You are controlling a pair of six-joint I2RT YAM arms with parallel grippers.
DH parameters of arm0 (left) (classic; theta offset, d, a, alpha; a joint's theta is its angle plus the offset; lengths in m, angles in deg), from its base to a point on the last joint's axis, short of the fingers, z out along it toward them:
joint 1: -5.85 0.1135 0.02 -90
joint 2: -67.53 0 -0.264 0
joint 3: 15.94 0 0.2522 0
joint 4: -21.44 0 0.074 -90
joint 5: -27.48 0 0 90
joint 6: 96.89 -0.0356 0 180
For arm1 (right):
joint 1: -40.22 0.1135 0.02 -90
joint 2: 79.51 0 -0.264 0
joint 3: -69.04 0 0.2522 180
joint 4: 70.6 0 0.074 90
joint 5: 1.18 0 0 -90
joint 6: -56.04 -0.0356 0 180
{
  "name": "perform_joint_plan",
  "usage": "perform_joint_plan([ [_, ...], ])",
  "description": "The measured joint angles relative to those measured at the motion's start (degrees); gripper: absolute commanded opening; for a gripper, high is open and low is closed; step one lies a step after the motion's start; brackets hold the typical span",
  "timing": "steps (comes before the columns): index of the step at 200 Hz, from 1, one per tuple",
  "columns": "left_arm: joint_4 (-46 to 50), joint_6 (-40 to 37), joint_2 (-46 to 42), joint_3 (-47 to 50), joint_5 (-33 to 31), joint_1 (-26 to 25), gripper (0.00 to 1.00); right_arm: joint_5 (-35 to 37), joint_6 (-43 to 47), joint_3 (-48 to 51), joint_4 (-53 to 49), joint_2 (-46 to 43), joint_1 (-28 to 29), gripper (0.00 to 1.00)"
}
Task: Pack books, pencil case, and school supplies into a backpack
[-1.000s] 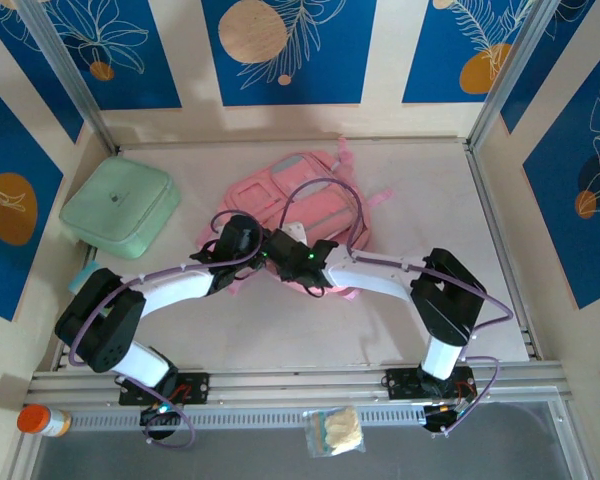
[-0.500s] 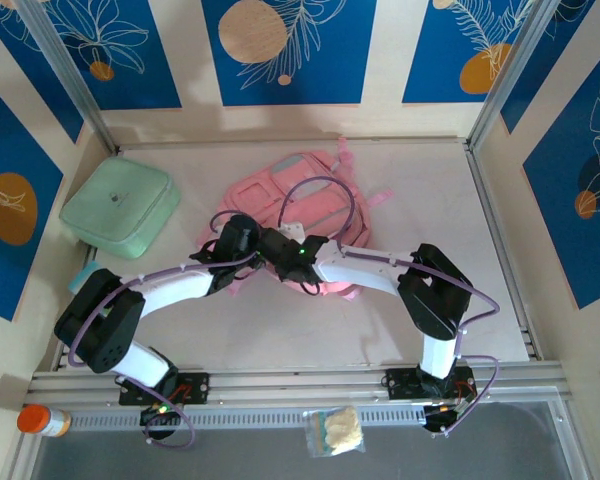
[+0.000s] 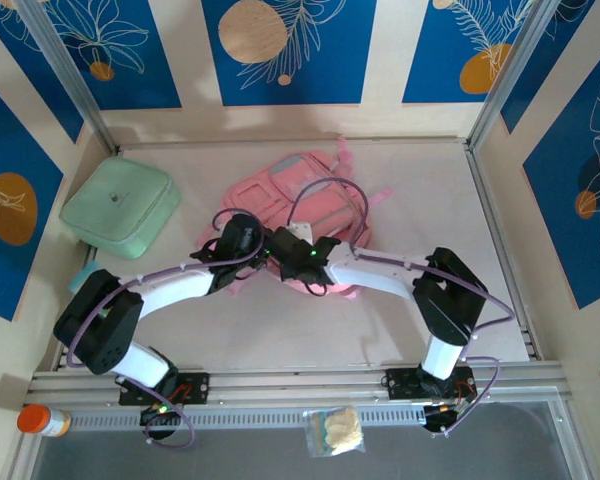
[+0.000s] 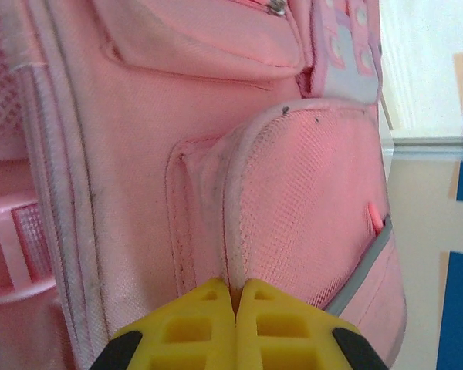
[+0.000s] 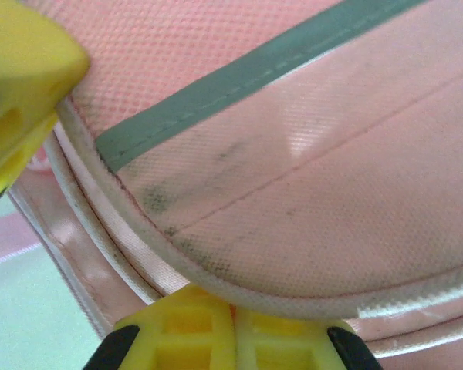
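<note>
The pink backpack [image 3: 302, 203] lies flat in the middle of the table. My left gripper [image 3: 248, 241] is at its near left edge. In the left wrist view that gripper [image 4: 235, 297] is shut on the white piping of a mesh pocket of the backpack [image 4: 309, 185]. My right gripper [image 3: 296, 250] is at the near edge just beside it. In the right wrist view it [image 5: 233, 310] is shut on the piped rim of the backpack [image 5: 309, 193], and a left fingertip [image 5: 19, 85] shows at upper left. The books and school supplies are out of view.
A mint green square pouch [image 3: 118, 207] lies at the far left; I cannot tell whether it is the pencil case. A pale blue item [image 3: 85, 275] peeks out below it. On the near ledge stand an orange-capped bottle [image 3: 42, 420] and a small plastic bag [image 3: 335, 432].
My right gripper has closed from partly open onto the backpack's near rim, and its arm shifted slightly. The left gripper has stayed shut on the piping.
</note>
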Motion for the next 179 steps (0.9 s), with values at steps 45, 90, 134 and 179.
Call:
perform_joint_plan([
  [45, 2.1, -2.0, -0.5, -1.5, 2.0, -0.1, 0.00, -6.6, -1.4, 2.6, 0.7, -3.9, -3.6, 0.00],
  [90, 6.6, -3.7, -0.5, -2.9, 1.6, 0.2, 0.00, -8.2, 0.7, 5.2, 0.5, -6.0, -2.1, 0.00],
  [134, 8.0, -3.9, -0.5, -3.1, 0.7, 0.0, 0.00, -11.3, -3.1, 7.5, 1.6, -9.0, -1.8, 0.00],
  [179, 10.3, -8.0, -0.9, -3.8, 0.3, 0.2, 0.00, -10.3, -2.8, 10.9, -0.5, -12.7, -7.1, 0.00],
])
